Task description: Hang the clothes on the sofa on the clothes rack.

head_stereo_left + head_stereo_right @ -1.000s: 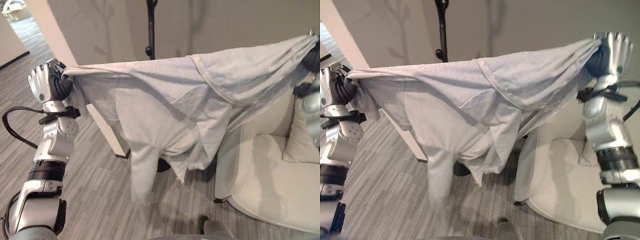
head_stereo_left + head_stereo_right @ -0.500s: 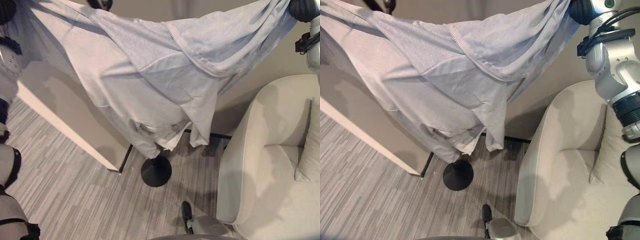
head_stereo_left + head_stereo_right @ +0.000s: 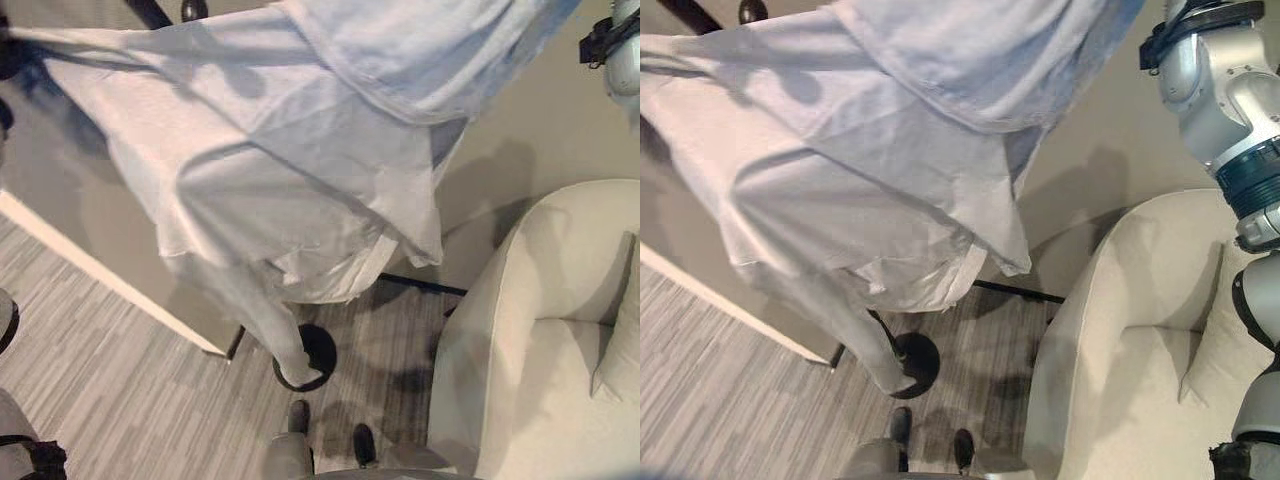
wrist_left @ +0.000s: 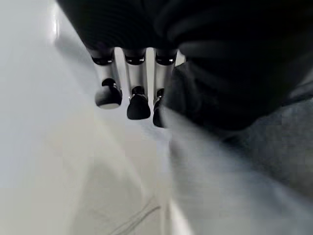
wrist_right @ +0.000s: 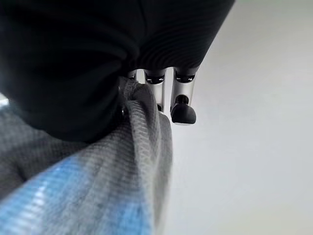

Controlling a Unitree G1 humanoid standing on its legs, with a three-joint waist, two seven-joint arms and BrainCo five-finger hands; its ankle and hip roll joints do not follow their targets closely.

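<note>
- At 12 o'clock of the left wrist view, the left hand point(image 4: 137, 73) shows its dark ribbed cover and a row of silver fingers point(image 4: 108, 93) with dark tips, curled down; grey cloth runs out from under the cover beside them. Reads as clamped on the cloth.
- Right wrist view: right hand point(image 5: 161, 58) likewise, dark cover at 11 o'clock, fingers point(image 5: 183, 111) bent over a bunched fold of ribbed grey fabric pinched against the palm. Closed on the cloth.
- Both hands' cloth is the same pale grey garment point(image 3: 300, 180), stretched high across the head views from 9 o'clock to 1 o'clock, raised well clear of the floor.
- Garment hangs in loose folds; a seamed edge crosses the upper part, a sleeve point(image 3: 262, 325) trails down toward 6 o'clock, its end near the rack's base.
- Clothes rack point(image 3: 150, 10): dark pole slants in at 11 o'clock behind the cloth; round black base point(image 3: 318, 352) sits on the floor below, partly covered by the sleeve end.
- Whether the garment touches the pole: cannot tell, cloth hides it.
- Cream sofa point(image 3: 1120, 330) at 4 o'clock, curved back, with a cushion point(image 3: 1215, 350) on its seat, well apart from the garment.
- Grey striped floor point(image 3: 720, 400) at 7 o'clock; white partition wall point(image 3: 90, 270) at 9 o'clock behind the cloth.
</note>
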